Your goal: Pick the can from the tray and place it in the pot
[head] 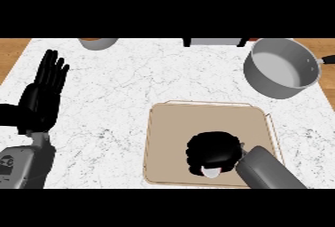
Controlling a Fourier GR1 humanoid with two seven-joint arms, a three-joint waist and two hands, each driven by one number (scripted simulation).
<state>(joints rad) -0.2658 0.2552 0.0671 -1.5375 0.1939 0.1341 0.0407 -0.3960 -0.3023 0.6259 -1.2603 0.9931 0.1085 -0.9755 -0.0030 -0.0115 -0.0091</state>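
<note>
A beige tray (170, 133) lies on the marble counter at the lower middle. My right hand (212, 153) is over the tray's lower right part with its fingers curled down. A small pale piece, likely the can (211, 172), peeks out under the hand; the rest is hidden. The grey pot (288, 84) stands at the upper right, tilted in view, its inside bare. My left hand (44, 91) rests open at the left edge, fingers up.
A grey cup or bowl (98, 43) shows at the top left edge. A grey and black appliance (212, 42) sits at the top middle edge. The pot's handle (327, 60) points right. Wooden surface borders the counter's far corners.
</note>
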